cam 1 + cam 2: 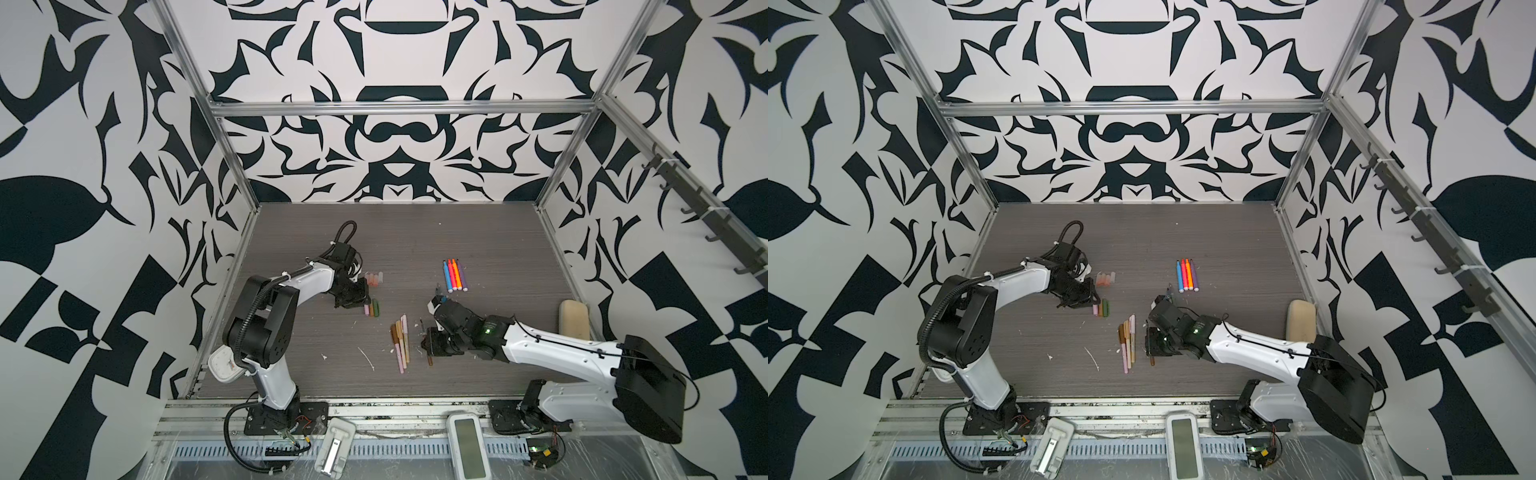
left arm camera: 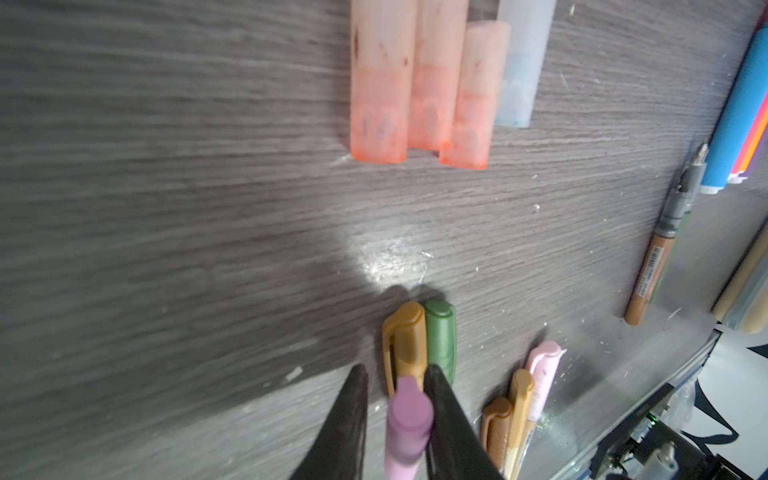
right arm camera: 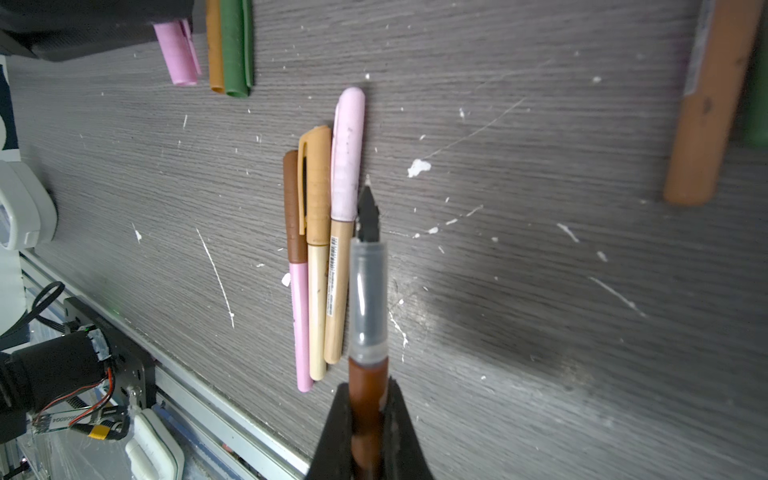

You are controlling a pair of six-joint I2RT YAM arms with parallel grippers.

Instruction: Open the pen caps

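Observation:
Between the fingers of my left gripper [image 2: 395, 370] lies a pink pen cap [image 2: 407, 428]; it touches one finger, a gap shows at the other, and the jaws stand open. A tan cap [image 2: 405, 340] and a green cap [image 2: 440, 336] lie just ahead of it. Beyond them lie several translucent pinkish caps [image 1: 374, 277]. My right gripper [image 3: 368, 399] is shut on a brown pen [image 3: 368, 291], uncapped, its black nib bare. Beside that pen lie three capped slim pens [image 3: 320, 249]. Several bright pens [image 1: 455, 275] lie further back.
Another uncapped brown pen [image 2: 656, 257] lies near the bright pens, partly under the right arm in both top views. A beige block [image 1: 574, 318] stands at the right wall. White flecks dot the grey table [image 1: 478, 232]. Two white devices [image 1: 467, 444] sit on the front rail.

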